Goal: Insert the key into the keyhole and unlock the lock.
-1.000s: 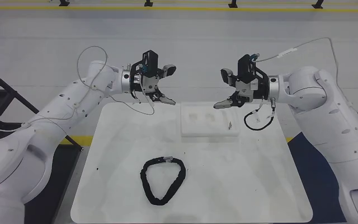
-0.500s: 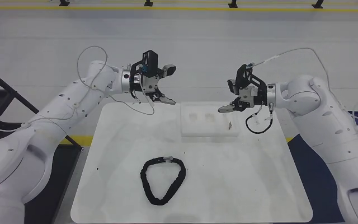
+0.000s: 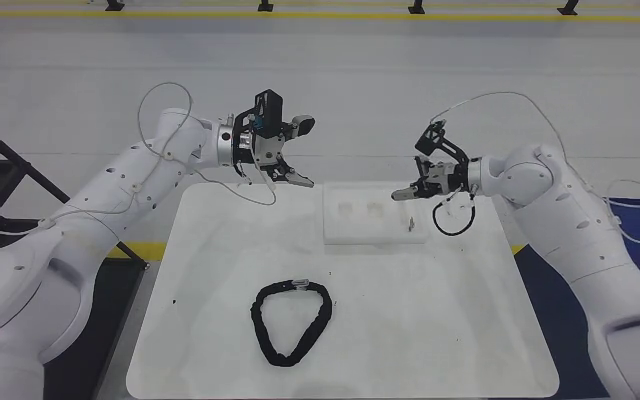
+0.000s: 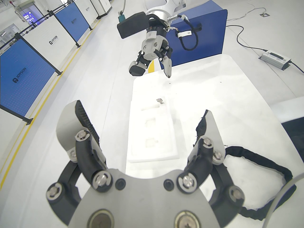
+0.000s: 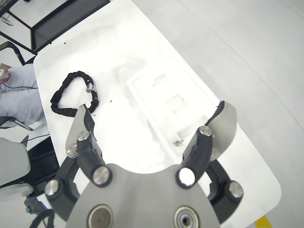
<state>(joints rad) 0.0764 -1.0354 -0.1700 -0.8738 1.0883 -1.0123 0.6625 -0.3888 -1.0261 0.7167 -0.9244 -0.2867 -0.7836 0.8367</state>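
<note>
A small metal key lies on the right end of a white foam tray at the back of the table. The key rests just beside a tray recess. A black fabric-covered chain lock lies looped at the table's front middle, its silver lock cylinder at the loop's far side. My right gripper hangs open above the tray's far right end, still high above the key. My left gripper stands open over the table's back edge, left of the tray, holding nothing.
The white table has rounded corners and free surface on both sides of the chain. The foam tray has three shallow recesses. A black metal frame stands off the table's left side.
The right arm has lowered and turned the gripper, with the fingertips staying over the tray's right end. The left arm, key and chain have not moved.
</note>
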